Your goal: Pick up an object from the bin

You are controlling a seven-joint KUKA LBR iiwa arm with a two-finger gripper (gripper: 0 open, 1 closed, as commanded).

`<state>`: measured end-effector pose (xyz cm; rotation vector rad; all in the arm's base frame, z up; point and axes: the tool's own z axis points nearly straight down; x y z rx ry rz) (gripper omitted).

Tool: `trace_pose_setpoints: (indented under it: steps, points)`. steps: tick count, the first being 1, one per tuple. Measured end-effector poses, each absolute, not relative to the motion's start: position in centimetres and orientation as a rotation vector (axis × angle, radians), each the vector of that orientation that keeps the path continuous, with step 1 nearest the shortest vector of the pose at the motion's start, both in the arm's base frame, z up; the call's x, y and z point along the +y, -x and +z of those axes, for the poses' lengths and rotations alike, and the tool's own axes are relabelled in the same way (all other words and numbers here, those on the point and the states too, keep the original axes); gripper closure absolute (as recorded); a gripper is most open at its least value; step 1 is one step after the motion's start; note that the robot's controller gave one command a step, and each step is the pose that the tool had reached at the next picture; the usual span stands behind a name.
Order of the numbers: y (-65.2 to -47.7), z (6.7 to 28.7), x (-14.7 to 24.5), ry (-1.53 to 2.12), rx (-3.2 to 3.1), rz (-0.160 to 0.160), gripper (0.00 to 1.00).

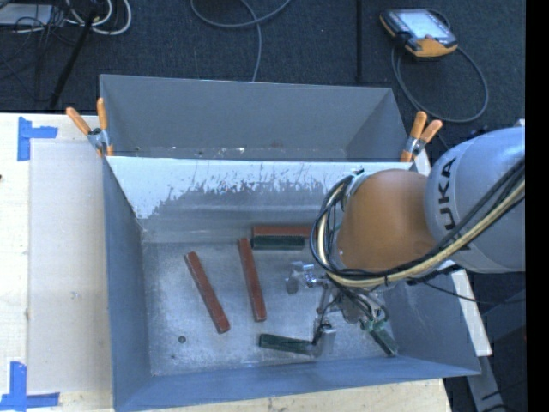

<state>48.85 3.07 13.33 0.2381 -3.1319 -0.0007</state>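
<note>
My gripper (323, 331) hangs low near the bin's front wall, right of centre. Its tip is at the right end of a short dark green bar (283, 343) that lies flat on the floor there. Whether it touches the bar I cannot tell. Left of the gripper a reddish-brown stick (251, 279) lies almost lengthwise. A second reddish-brown stick (208, 292) lies slanted further left. Just right of the gripper a small green piece (383, 340) rests by the sloping right wall.
A dark green bar with a reddish-brown one behind it (279, 237) lies at the foot of the back wall. The arm's orange dome and looped cables hang over the bin's right part and hide the floor under them.
</note>
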Motion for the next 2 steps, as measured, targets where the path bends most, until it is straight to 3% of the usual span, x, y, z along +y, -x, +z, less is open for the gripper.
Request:
trace_pose_setpoints:
  steps: [1,2]
  points:
    - [-47.6,10.2,4.4,-0.234,-3.13,0.0,0.0]
    - [-47.2,7.1,1.5,-0.006,-3.139,0.0,1.0]
